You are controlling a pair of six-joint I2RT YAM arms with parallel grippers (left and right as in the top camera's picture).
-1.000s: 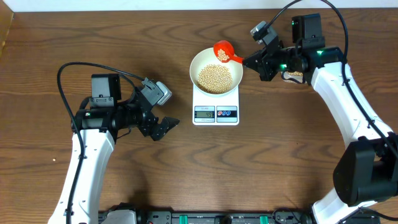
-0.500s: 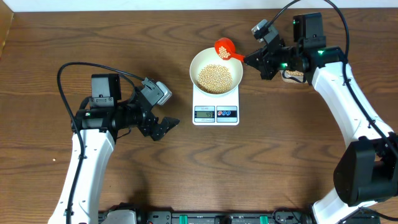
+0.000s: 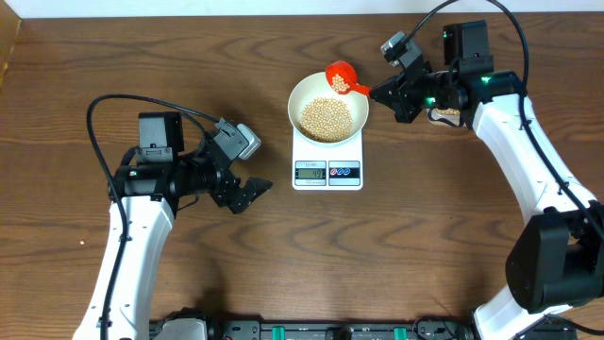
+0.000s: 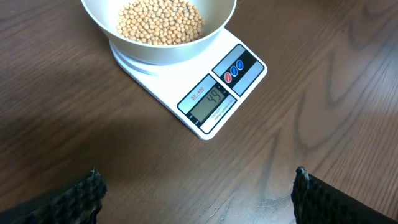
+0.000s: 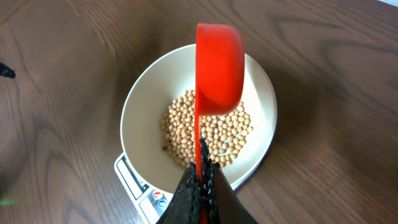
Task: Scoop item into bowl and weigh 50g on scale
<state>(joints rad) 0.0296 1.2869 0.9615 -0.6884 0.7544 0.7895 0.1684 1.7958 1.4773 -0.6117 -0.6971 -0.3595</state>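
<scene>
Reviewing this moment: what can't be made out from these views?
- Overhead: the digits on the scale are too small to read.
- Right wrist: the red scoop shows only its underside, hiding its contents.
- Left wrist: the top edge cuts off the far side of the bowl.

Table: dark brown wood, strong grain.
Red plastic scoop: lifted off the table, cup end toward the middle, handle pointing to the right side.
Clear tub: right side, mostly hidden.
Tan board edge: far left corner.
Black rail with green fittings: along the near edge.
</scene>
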